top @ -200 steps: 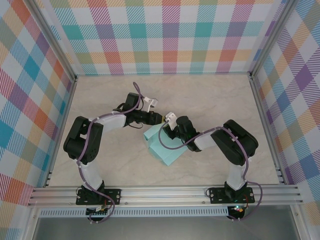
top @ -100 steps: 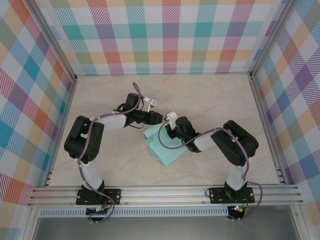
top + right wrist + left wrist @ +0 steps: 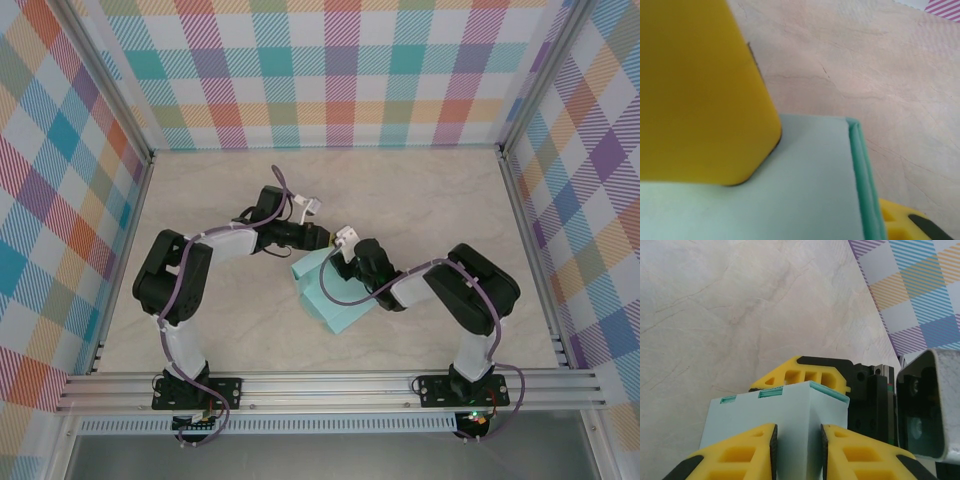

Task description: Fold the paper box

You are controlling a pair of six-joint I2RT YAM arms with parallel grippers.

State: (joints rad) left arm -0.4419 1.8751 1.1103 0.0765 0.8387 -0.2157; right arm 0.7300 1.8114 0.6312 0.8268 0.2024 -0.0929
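Note:
The paper box [image 3: 330, 300] is a pale mint card box standing on the marble table, just near of centre. My left gripper [image 3: 325, 243] reaches in from the left onto its far top corner. In the left wrist view its yellow fingers [image 3: 730, 455] straddle a vertical corner of the box [image 3: 785, 415], pads against the card. My right gripper [image 3: 345, 256] comes from the right to the same end. One of its yellow fingers [image 3: 715, 100] lies on the box's flat face [image 3: 805, 185]; its other finger shows past the box's edge. That gripper's finger [image 3: 805, 376] shows behind the box's far wall.
Plaid walls [image 3: 340, 70] close in the table [image 3: 440, 200] on three sides. An aluminium rail [image 3: 330, 385] with both arm bases runs along the near edge. Bare marble lies beyond and to both sides of the box.
The left wrist has shifted a little to the right and the right gripper with it. The box has barely moved.

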